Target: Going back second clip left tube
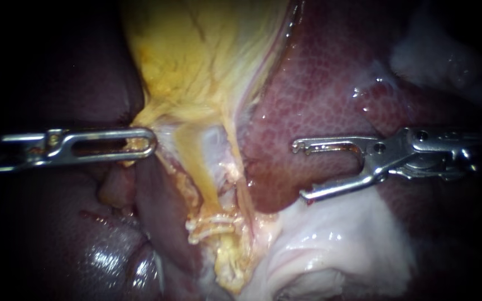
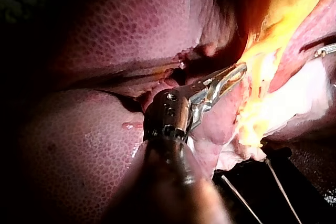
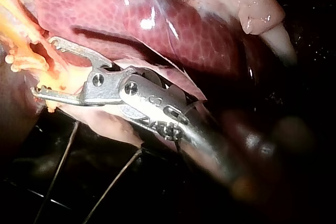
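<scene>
Right of the upright clipped tube (image 1: pixel 199 178), my right claw (image 1: pixel 299 170) gapes empty; left claw (image 1: pixel 149 142) pinches the gallbladder (image 1: pixel 196 56) edge.

The tabletop (image 3: pixel 173 203) shows only in the wrist views, as a dark surface with faint lines under the tissue's edge. The liver (image 3: pixel 173 30) and a flap of pale tissue (image 3: pixel 105 121) lie on it, and thin pale strands (image 3: pixel 58 169) run across it from beneath them
</scene>
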Motion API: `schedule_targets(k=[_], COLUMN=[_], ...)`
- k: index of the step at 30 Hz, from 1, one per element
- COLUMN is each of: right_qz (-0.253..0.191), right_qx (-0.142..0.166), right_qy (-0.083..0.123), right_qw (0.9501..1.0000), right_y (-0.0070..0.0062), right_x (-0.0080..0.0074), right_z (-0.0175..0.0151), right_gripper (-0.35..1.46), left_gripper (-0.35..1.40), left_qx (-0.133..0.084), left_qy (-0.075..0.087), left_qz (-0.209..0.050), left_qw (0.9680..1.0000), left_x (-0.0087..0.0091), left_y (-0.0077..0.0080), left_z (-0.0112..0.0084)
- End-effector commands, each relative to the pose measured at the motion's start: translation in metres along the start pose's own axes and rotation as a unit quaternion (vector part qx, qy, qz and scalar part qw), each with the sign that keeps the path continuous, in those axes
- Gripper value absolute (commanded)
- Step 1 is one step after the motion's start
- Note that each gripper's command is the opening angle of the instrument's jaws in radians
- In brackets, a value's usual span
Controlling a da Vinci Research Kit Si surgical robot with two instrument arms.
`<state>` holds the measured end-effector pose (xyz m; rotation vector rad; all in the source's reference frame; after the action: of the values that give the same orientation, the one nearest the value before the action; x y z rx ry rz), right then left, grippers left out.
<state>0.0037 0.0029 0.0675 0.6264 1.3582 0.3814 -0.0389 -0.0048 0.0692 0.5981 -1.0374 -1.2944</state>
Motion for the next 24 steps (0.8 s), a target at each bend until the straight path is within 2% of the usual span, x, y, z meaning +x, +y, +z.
schedule_targets(k=[1,5,9,15,24], right_qz=[0.000,0.000,0.000,0.000,0.000], right_qx=[0.000,0.000,0.000,0.000,0.000], right_qy=[0.000,0.000,0.000,0.000,0.000], right_qw=[1.0000,1.0000,1.0000,1.0000,1.0000], right_y=[0.0000,0.0000,0.0000,-0.0001,-0.0003], right_x=[-0.0001,0.0000,0.0000,0.0000,0.0002], right_z=[0.0001,0.0001,0.0001,0.0000,0.0000], right_gripper=[0.60,0.60,0.60,0.60,0.60], left_gripper=[-0.35,-0.35,-0.35,-0.35,-0.35], left_qx=[0.000,0.001,0.001,0.003,0.003], left_qy=[0.006,0.019,0.025,0.028,0.028], left_qz=[0.002,0.007,0.010,0.011,0.011], left_qw=[1.0000,0.9998,0.9996,0.9995,0.9995], left_x=[0.0005,0.0021,0.0026,0.0025,0.0025], left_y=[0.0000,0.0002,0.0005,0.0010,0.0011], left_z=[0.0010,0.0048,0.0071,0.0071,0.0071])
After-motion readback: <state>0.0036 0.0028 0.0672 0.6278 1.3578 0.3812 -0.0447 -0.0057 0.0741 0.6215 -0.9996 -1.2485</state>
